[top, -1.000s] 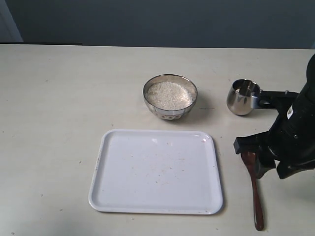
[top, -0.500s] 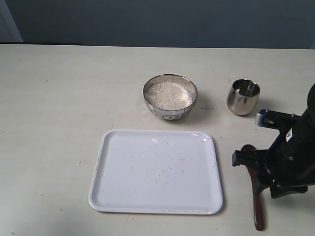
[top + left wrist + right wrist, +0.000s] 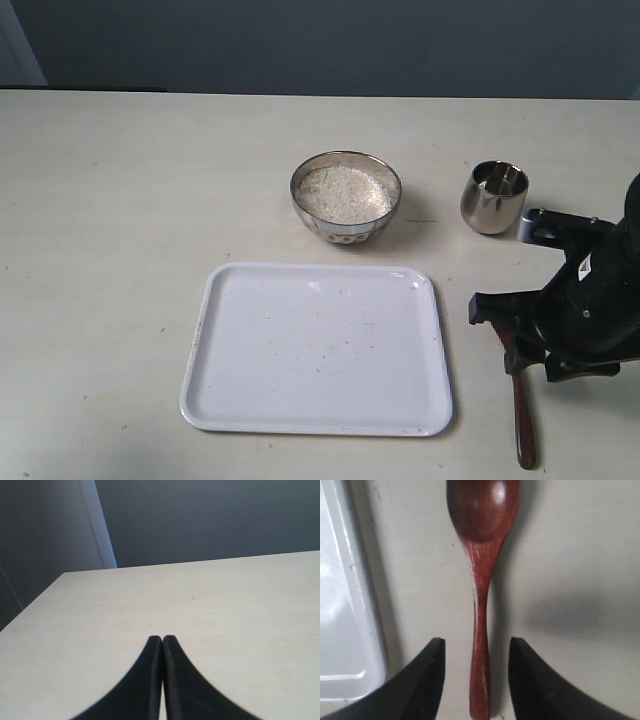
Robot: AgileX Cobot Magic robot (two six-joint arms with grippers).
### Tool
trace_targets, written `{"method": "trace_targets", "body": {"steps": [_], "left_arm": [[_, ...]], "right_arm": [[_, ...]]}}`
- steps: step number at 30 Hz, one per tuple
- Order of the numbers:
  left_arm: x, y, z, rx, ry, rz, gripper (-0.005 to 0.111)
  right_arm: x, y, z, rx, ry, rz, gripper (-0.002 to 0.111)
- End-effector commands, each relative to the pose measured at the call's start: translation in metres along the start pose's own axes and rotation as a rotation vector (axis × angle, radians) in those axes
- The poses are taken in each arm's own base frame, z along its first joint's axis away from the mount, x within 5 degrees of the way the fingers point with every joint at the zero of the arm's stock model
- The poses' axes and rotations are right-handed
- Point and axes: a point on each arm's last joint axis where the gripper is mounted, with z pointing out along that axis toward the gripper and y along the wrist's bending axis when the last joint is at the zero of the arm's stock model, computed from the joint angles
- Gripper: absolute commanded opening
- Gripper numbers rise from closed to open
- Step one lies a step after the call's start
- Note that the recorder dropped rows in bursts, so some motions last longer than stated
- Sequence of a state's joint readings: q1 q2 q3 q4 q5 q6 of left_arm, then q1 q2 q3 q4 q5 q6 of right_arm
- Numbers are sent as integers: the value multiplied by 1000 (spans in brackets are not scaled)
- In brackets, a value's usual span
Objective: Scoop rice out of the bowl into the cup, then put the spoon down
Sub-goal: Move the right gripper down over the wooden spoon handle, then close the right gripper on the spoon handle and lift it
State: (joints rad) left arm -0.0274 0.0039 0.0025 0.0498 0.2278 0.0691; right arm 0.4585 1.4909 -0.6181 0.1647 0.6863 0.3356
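Observation:
The metal bowl (image 3: 346,218) holds white rice (image 3: 345,192) at the table's centre back. The steel cup (image 3: 494,200) stands upright to its right. The dark reddish-brown spoon (image 3: 481,580) lies flat on the table right of the tray; only its handle (image 3: 522,425) shows below my right arm (image 3: 588,310). My right gripper (image 3: 476,641) is open, with one finger on each side of the handle and clear gaps between them. My left gripper (image 3: 162,639) is shut on nothing above bare tabletop and is out of the exterior view.
A white tray (image 3: 316,268) lies in front of the bowl, with a few stray grains on it; its edge (image 3: 340,605) runs close beside the spoon. The table's right edge is near my right arm.
My right arm has moved lower over the spoon, now covering its bowl end. The spoon, bowl and cup have not moved.

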Motion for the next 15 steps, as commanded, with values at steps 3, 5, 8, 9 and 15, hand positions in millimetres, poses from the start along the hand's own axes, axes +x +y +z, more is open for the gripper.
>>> {"method": "trace_targets", "body": {"steps": [3,5,8,9,15], "left_arm": [[-2,0,-1,6,-20,-8,0],[-2,0,-1,6,-20,-8,0],[-2,0,-1,6,-20,-8,0],[-2,0,-1,6,-20,-8,0],[-2,0,-1,6,-20,-8,0]], "right_arm": [[3,4,2,14,-4,-38,40],[7,11,4,12,-1,-68,39],[12,21,10,30,-2,-110,39],[13,23,12,41,-1,-117,39],[16,25,20,127,-4,-80,39]]}}
